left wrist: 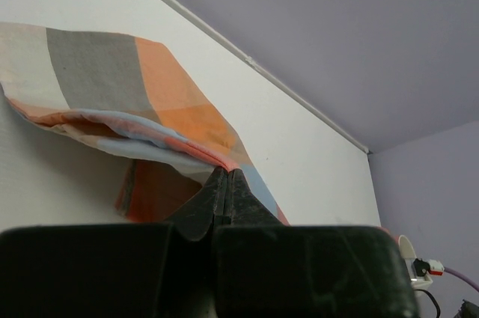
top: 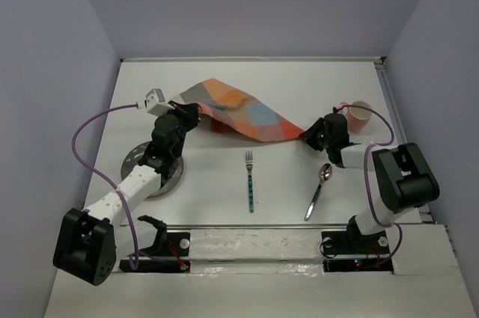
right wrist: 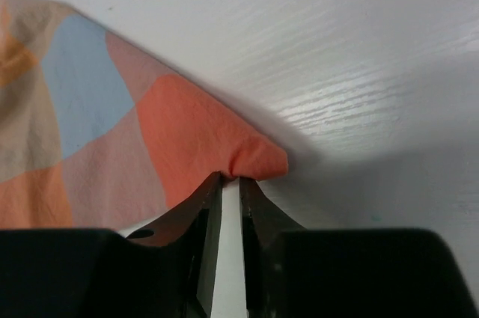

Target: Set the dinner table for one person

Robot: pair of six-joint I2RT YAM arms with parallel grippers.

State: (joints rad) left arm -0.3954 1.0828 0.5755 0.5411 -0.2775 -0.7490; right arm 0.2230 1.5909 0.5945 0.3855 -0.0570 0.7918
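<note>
Left pincer (top: 196, 112) is shut tight on one end of the checkered cloth (top: 247, 112), and in my left wrist view its dark fingertips (left wrist: 221, 198) meet with the folded orange, grey and pale-blue fabric bunched between them. Under my left forearm a round grey plate (top: 131, 162) lies on the left part of the dinner table (top: 217, 78), half hidden by the arm. That table is the broad white top beneath everything, running from the rail by my bases to the far wall and out to the side rails. The cloth reaches as a twisted band from my left grip across the far middle of the table down to my right grip, with a shadow below it; I cannot tell whether its middle touches the surface. Nearer to me, about centre, a fork (top: 250, 181) with a teal patterned handle lies flat, tines pointing away from me. Right of it, well apart, a spoon (top: 319, 189) with a similar handle lies at a slant, bowl toward the far side and close to my right wrist. Right pincer (top: 307, 135) is clamped on the cloth's orange corner, which puckers just at the fingertips (right wrist: 206, 213) in my right wrist view, low over the white top. Beyond it, near the right rail, is a pink cup (top: 360, 114) with a pale inside.
</note>
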